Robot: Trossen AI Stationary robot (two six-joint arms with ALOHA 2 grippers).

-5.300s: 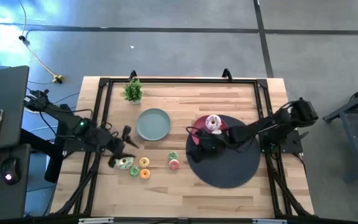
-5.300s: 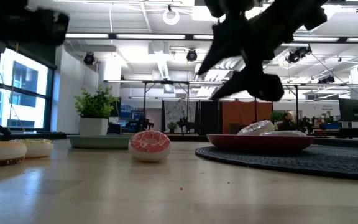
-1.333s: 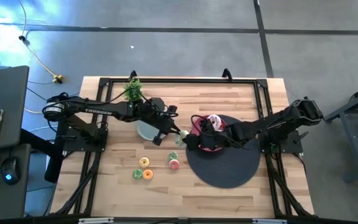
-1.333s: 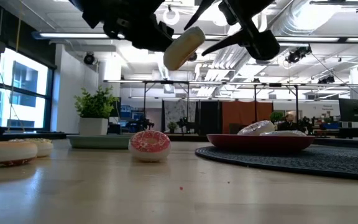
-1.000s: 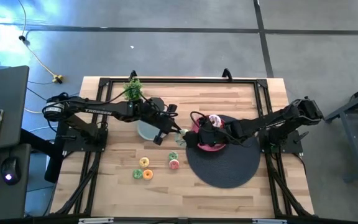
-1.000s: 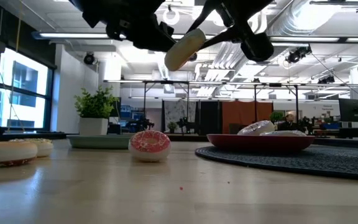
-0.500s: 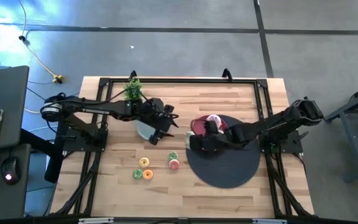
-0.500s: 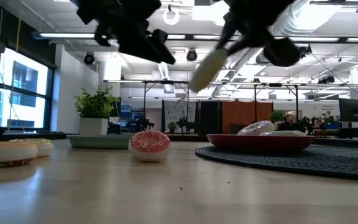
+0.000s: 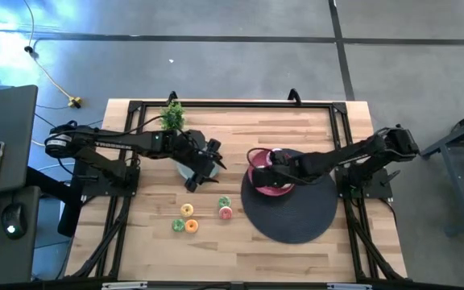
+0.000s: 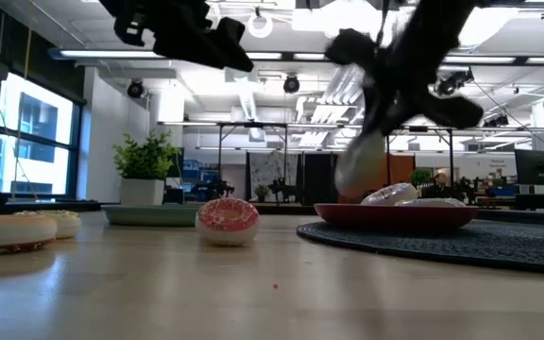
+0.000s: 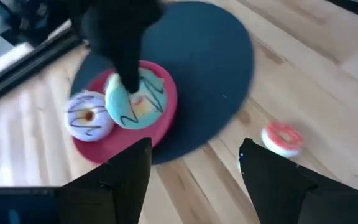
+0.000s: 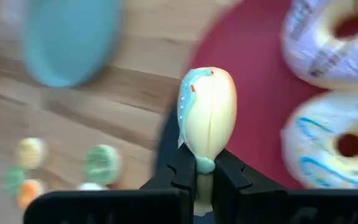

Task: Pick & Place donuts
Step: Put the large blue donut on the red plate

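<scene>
My right gripper (image 12: 205, 167) is shut on a green-iced donut (image 12: 206, 109), held on edge over the left part of the red plate (image 9: 274, 187); the low view shows the donut (image 10: 360, 165) just above the plate's rim. Two larger donuts (image 12: 337, 37) (image 12: 337, 146) lie flat on that plate. My left gripper (image 9: 202, 171) stands open above the grey-green plate (image 9: 185, 167), nothing between its fingers (image 11: 126, 180). Several tiny donuts (image 9: 186, 210) (image 9: 225, 212) lie on the wood near the table's middle. My right gripper pinches the donut's ring (image 12: 205, 154) between its two fingers, one on the iced face and one on the plain face. The fingers slant down from the table's right. The donut stands on edge beyond the fingertips, lifted clear of the plate.
The red plate sits on a round dark mat (image 9: 296, 216) at the table's right. A small potted plant (image 9: 171, 117) stands at the far left. Black frame rails (image 9: 127, 161) run along the table's edges.
The green-iced donut has passed from my left gripper to my right one. The left opened, let go and drew back toward the table's left, over the grey-green plate. The right shut on the donut and carried it right and down toward the red plate.
</scene>
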